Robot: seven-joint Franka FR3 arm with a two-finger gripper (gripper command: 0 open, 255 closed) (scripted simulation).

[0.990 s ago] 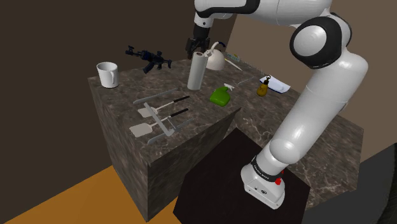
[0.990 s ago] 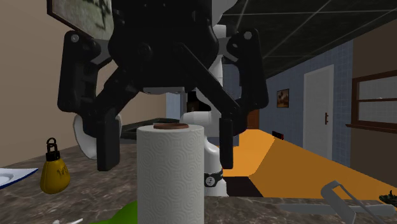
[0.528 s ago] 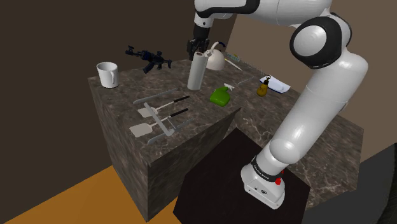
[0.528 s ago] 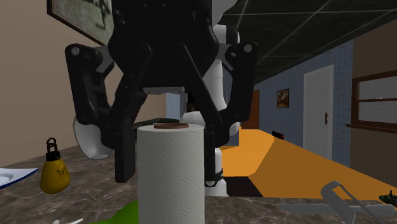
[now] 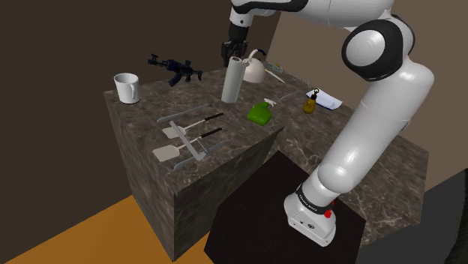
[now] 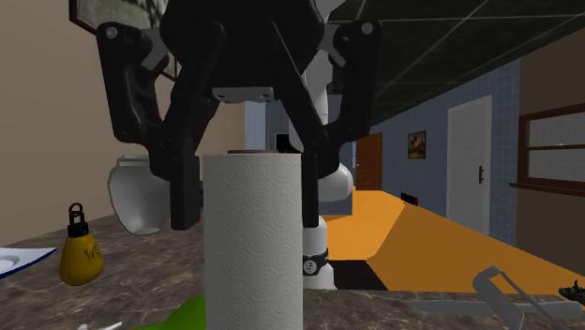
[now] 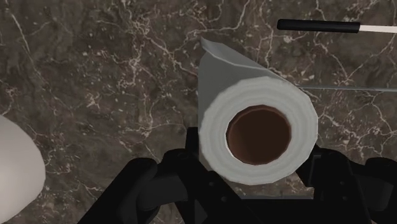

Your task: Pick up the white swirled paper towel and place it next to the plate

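Paper towel roll (image 6: 253, 244) — white, swirl-embossed, brown core, upright.

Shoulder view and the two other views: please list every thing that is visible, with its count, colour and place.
paper towel roll: one, white with swirls, upright, clasped by the pincer
mug: one, white, counter's corner at the shoulder view's left
toy rifle: one, black, between mug and roll
jug: one, white, just behind the roll
spray bottle: one, green, lying near the roll
padlock-like thing: one, yellow, beside the plate
plate: one, white, counter's right in the shoulder view
spatulas: two, white blades, black handles, near the counter's front
counter: one, dark marbled
stand: one, black
arm: one, white, dark joints
pincer: one, black, shut on the roll
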